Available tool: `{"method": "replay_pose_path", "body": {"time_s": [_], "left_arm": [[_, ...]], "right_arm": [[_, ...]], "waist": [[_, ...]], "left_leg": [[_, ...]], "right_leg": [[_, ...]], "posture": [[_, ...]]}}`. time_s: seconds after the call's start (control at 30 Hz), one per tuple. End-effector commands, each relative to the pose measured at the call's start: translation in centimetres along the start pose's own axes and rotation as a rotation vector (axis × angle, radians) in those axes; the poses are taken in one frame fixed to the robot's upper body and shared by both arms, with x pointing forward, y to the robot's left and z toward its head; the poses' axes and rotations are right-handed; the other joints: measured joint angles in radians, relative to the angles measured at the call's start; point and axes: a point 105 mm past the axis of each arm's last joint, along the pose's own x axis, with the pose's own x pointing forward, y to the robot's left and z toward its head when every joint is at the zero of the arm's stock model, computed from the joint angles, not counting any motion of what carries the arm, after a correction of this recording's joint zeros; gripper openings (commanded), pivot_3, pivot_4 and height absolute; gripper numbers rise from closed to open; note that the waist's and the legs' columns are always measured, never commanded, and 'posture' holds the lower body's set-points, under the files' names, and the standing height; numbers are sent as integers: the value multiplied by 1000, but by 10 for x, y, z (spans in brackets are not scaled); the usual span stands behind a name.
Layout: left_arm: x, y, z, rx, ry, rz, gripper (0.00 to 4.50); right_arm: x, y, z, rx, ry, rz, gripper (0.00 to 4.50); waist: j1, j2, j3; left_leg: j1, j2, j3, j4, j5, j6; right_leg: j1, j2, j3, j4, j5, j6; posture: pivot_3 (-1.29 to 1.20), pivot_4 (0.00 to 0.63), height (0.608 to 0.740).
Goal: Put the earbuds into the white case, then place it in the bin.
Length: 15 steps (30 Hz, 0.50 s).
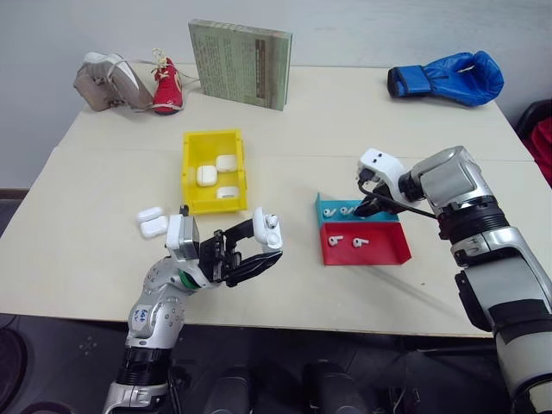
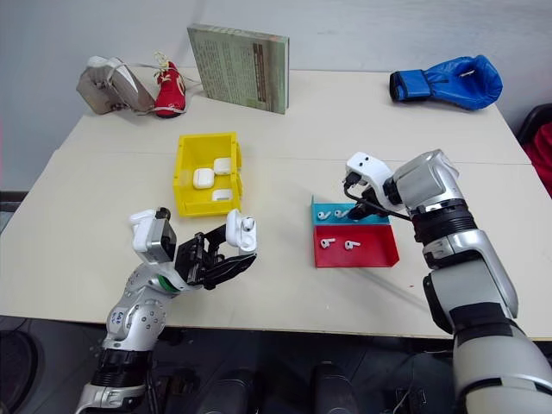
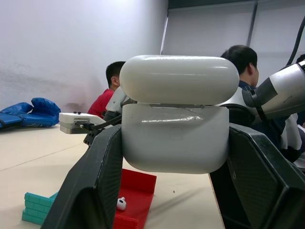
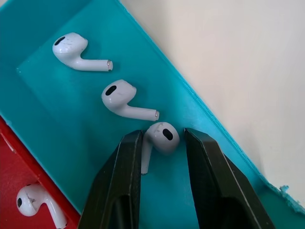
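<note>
Where pale wall point(image 1: 52, 26) rises, beige table point(image 1: 345, 121) spreads; people point(image 3: 245, 62) sit beyond.

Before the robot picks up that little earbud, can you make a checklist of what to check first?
1. Right gripper fingers either side of an earbud in the blue tray: ok.
2. Earbud gripped yet: cannot tell.
3. Left gripper shut on the white case: ok.
4. Case lid open: ok.
5. Yellow bin has room: ok, three cases inside.
</note>
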Motion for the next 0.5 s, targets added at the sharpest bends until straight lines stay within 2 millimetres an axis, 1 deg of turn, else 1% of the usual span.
{"method": "replay_pose_path", "body": {"time_s": [0.03,0.5], "left_arm": [[4,0,5,27,-16,-18,2793],[4,-1,5,23,-13,-20,2793]], "right_arm": [[-3,-2,-4,19,9,-13,1378],[3,1,-5,3,-4,-10,1378]], "waist": [[0,0,0],[0,0,0]], "left_leg": [[0,0,0,0,0,0],[0,0,0,0,0,0]], "right_leg": [[0,0,0,0,0,0],[0,0,0,0,0,0]], "posture": [[0,150,740],[0,150,740]]}}
